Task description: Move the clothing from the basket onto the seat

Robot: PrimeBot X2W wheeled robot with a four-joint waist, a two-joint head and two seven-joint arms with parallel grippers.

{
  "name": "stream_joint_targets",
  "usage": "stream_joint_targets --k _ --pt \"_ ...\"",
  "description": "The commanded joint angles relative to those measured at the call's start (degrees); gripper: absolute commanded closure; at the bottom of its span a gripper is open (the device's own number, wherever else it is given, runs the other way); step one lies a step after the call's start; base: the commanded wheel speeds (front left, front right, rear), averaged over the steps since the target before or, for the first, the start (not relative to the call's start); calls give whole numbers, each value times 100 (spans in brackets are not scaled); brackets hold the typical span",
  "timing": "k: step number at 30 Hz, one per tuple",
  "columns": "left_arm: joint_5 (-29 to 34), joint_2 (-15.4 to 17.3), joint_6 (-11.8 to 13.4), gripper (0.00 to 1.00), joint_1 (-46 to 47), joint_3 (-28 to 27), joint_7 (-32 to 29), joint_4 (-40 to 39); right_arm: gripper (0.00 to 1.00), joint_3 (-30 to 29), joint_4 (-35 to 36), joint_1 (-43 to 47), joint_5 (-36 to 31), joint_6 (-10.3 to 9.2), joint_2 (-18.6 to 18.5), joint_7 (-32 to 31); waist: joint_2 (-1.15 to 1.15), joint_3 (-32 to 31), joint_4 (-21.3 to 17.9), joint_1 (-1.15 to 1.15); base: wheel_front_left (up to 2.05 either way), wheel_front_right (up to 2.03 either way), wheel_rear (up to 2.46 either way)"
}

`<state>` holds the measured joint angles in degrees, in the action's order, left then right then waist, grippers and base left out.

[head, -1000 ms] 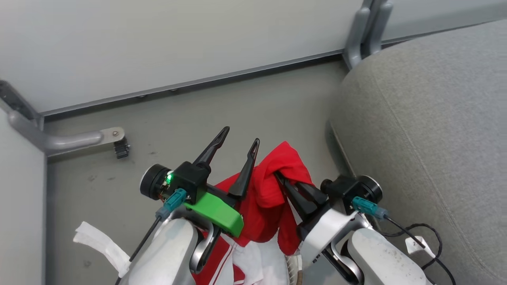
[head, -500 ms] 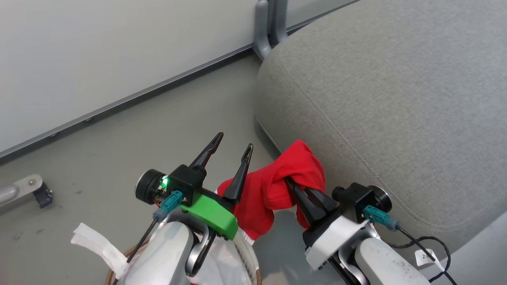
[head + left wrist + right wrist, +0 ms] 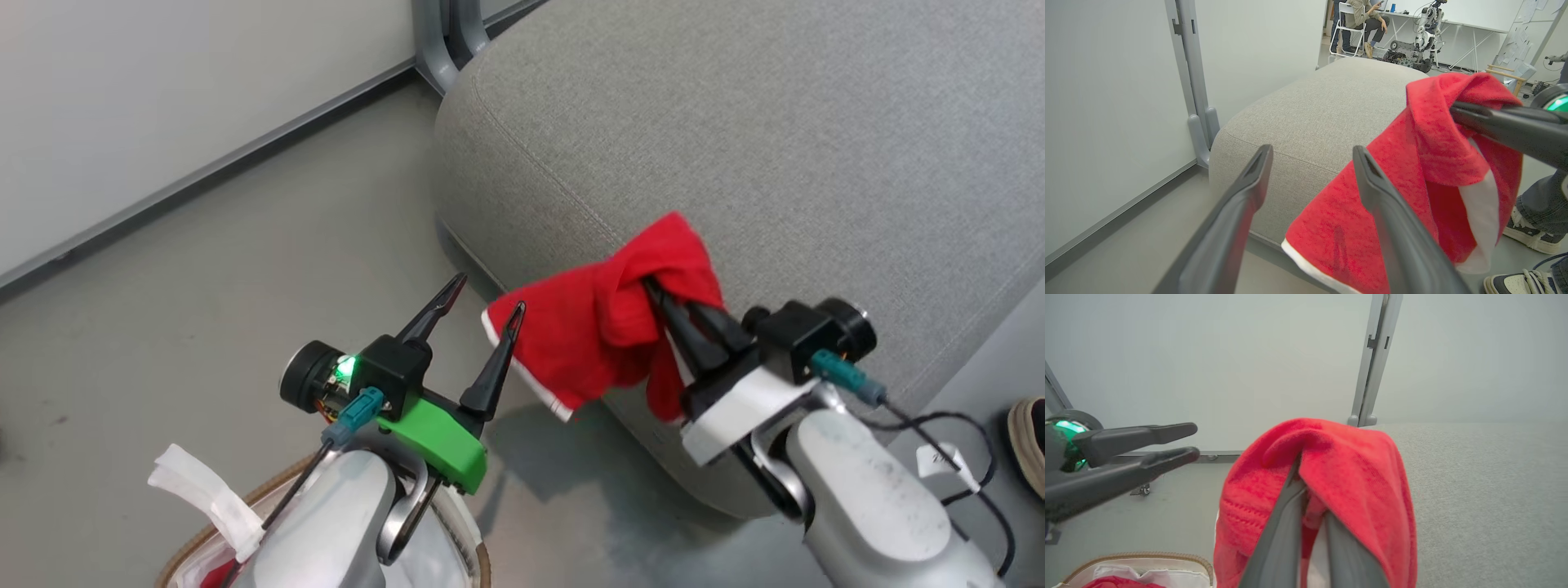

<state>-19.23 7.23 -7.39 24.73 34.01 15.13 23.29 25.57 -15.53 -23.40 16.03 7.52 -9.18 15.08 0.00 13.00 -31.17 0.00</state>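
Clothing (image 3: 600, 339) hangs pinched in the right gripper (image 3: 663, 298) at the rounded front edge of the seat (image 3: 735, 122); the left gripper (image 3: 490, 292) gapes empty above grey floor (image 3: 204, 286).

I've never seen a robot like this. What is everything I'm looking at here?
seat: one, grey, on the floor
basket: one, white with brown rim, on the floor
red garment: one, red with white trim, hanging in the air beside the seat
red clothing: a little, red, inside the basket
partition post: one, grey, behind the seat
cable: one, black, lower right of the head view
shoes: two, dark and white, a person's, by the seat
seated person: one, far background
left gripper: one, dark fingers, open, empty
right gripper: one, dark fingers, shut on the red garment
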Motion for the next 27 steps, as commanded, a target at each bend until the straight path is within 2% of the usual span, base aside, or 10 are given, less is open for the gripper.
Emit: stream_joint_targets --k 1,6,18,23,27 --pt "-3 120 -18 0 126 -14 4 21 100 -70 -2 -260 -34 -6 -78 13 0 324 -45 0 0 0 0" --pt "99 273 -18 0 265 -27 3 -52 100 -342 -123 -1072 -139 -7 -472 14 0 740 42 0 0 0 0" --pt "278 554 -17 0 846 79 4 -139 100 -1405 -885 -2689 -345 -7 -1588 13 0 1738 663 0 0 0 0" --pt "353 591 -17 0 1017 71 3 -155 100 -1873 -1368 -2988 -409 -7 -1736 13 0 2043 866 0 0 0 0" --pt "376 591 -18 0 1093 65 4 -149 100 -2467 -1718 -3005 -313 -7 -1593 14 0 2175 991 0 0 0 0"
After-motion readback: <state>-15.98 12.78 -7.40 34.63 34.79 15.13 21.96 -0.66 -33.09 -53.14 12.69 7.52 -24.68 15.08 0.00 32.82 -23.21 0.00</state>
